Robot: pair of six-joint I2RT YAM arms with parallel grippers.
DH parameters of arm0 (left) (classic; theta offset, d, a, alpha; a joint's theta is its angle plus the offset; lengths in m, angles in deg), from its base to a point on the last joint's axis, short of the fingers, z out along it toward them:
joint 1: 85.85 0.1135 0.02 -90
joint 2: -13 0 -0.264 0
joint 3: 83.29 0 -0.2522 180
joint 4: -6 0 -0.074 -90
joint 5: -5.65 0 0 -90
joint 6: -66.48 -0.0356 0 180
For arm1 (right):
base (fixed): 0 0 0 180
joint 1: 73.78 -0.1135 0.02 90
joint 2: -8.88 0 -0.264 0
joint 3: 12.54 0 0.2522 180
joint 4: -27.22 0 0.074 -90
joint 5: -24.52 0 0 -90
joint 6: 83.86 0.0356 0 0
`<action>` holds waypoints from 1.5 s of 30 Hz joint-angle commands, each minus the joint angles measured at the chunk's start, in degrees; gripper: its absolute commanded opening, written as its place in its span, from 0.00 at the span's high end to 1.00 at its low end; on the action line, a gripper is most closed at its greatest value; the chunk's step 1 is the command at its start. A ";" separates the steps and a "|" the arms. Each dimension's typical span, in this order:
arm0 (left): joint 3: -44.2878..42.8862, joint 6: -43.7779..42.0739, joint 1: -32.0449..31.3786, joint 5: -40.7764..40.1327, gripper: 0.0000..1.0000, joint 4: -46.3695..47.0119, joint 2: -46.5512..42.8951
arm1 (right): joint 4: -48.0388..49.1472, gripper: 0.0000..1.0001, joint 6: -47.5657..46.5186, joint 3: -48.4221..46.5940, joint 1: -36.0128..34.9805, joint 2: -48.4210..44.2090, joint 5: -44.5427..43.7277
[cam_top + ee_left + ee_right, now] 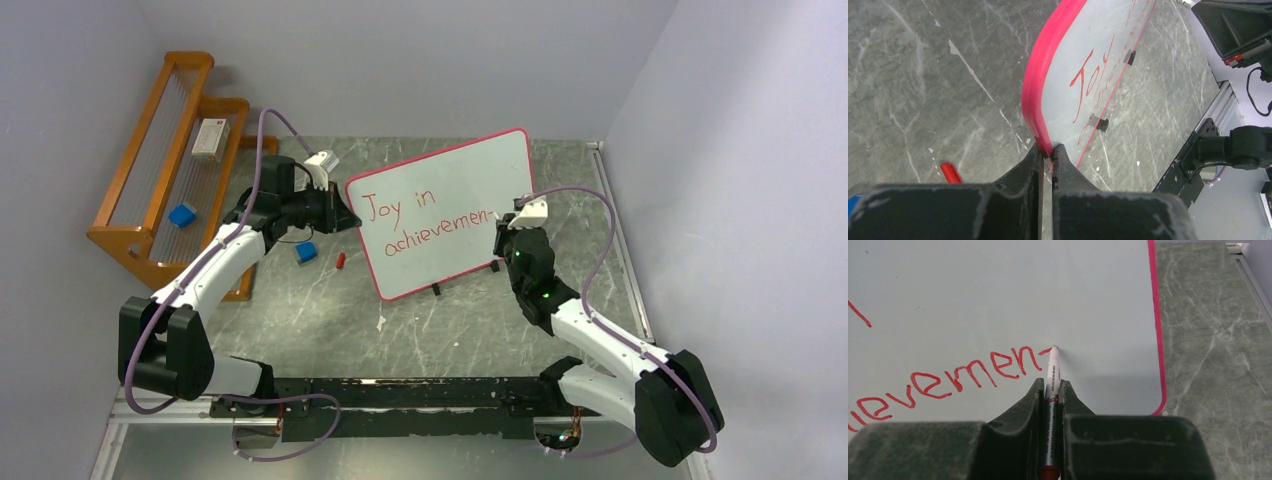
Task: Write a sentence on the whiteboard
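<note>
Two pinches: whiteboard (470, 170) rim is being clamped by left gripper (1048, 149), marker (1052, 367) by right gripper (1050, 386).
Risk: whiteboard is being pushed by the marker, possibly slipping and smearing letters.

The whiteboard (440, 205) stands centrally, left gripper (1048, 151) on its left edge, right gripper's (1050, 385) marker (1052, 365) touching its face, rack (120, 242) far left.

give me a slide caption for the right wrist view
Right claw shut on a marker, its tip on the whiteboard at the end of red handwriting.
</note>
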 commanded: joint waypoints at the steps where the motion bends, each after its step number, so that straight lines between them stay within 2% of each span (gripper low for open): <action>1: -0.18 -2.97 1.35 -5.64 0.95 -0.18 0.43 | 2.07 1.00 -0.56 -1.28 1.05 0.25 -0.63; 16: -0.25 -2.61 1.35 -6.13 0.95 -0.18 0.52 | -0.26 1.00 0.60 -1.00 1.35 -4.11 2.41; 32: -0.27 -2.72 1.35 -5.91 0.95 -0.18 0.60 | 1.41 1.00 -0.05 -2.34 1.33 -0.18 3.22; 45: -0.19 -2.56 1.35 -5.82 0.95 -0.09 0.60 | -2.60 1.00 1.89 -0.71 1.35 -1.84 2.97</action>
